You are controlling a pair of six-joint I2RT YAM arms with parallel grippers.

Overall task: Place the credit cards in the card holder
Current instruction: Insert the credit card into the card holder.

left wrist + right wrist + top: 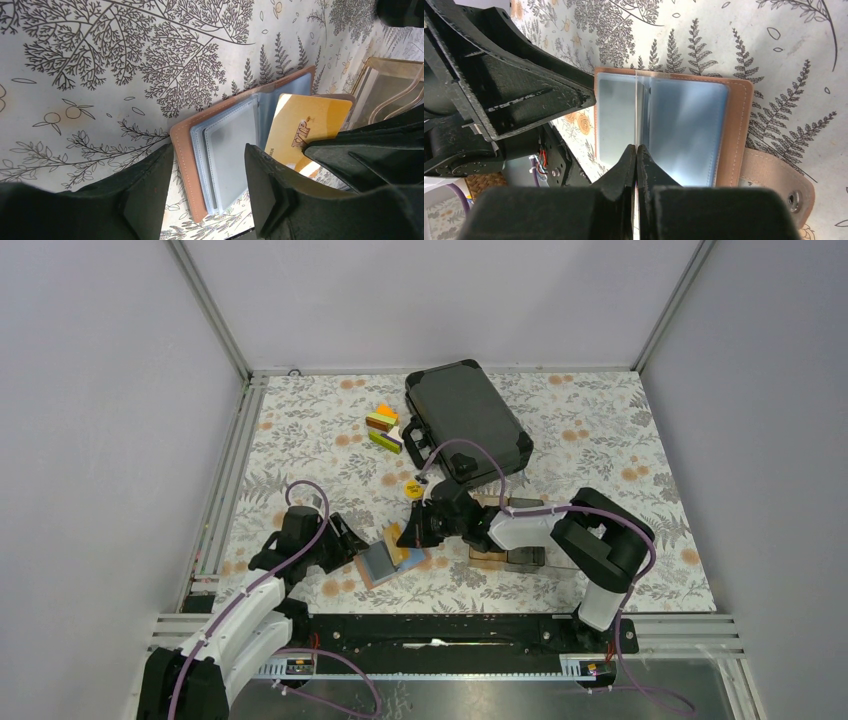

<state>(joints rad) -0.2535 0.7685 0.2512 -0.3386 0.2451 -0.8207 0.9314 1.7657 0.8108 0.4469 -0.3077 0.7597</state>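
The card holder (pixel 380 562) lies open on the floral cloth, salmon-pink cover with blue-grey pockets (pixel 227 150). My left gripper (pixel 210 200) is open, its fingers straddling the near end of the holder's left half. My right gripper (pixel 637 150) is shut on the orange-yellow credit card (pixel 305 132), which is marked "VIP". It holds the card on edge over the holder's middle fold, tilted onto the right half. In the right wrist view the card shows only as a thin pale line (pixel 639 107) above the pockets (pixel 684 130). The holder's snap tab (pixel 781 185) sticks out on the right.
A black hard case (pixel 465 420) lies at the back. Coloured blocks (pixel 384 430) and a round yellow disc (pixel 412 488) sit left of it. A clear compartment tray (pixel 505 558) holding dark flat pieces lies under my right arm. It also shows in the left wrist view (pixel 390 85).
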